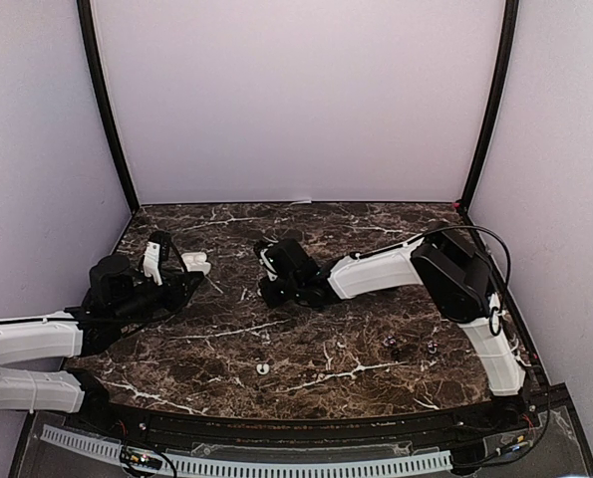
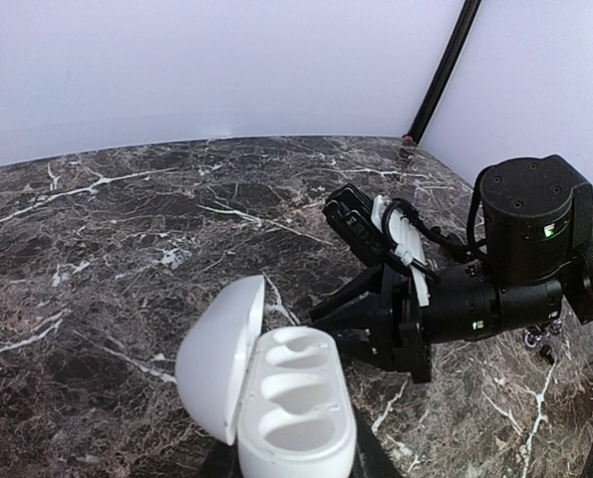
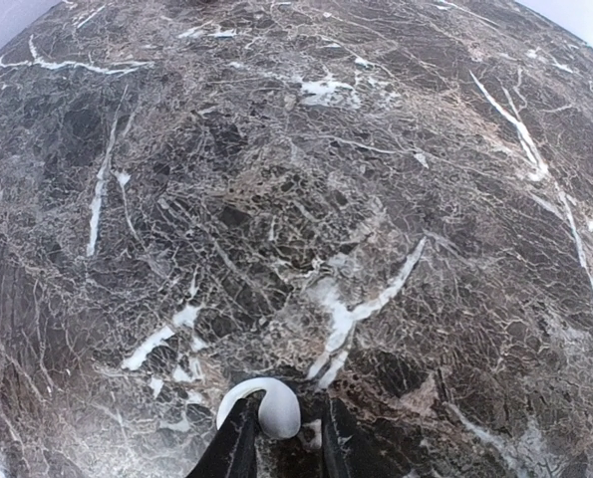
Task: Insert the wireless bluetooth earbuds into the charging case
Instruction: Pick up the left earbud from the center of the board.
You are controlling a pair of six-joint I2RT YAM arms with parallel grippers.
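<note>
My left gripper (image 2: 296, 460) is shut on the base of a white charging case (image 2: 294, 398). The case's lid (image 2: 216, 363) is swung open and both sockets are empty. From above, the case (image 1: 194, 264) is at the left gripper (image 1: 181, 267), over the left of the table. My right gripper (image 1: 266, 287) reaches down to the marble just right of it. In the right wrist view a white earbud (image 3: 274, 408) lies on the table between the right gripper's (image 3: 288, 430) fingertips. It rests against the left finger (image 3: 238, 448), and a gap shows on the other side.
Another small white earbud (image 1: 263, 368) lies near the front middle of the marble table (image 1: 306, 339). Two dark earbuds (image 1: 391, 344) (image 1: 433, 348) sit at the front right, by the right arm's base. Black frame posts (image 1: 107, 110) and white walls close in the back and sides.
</note>
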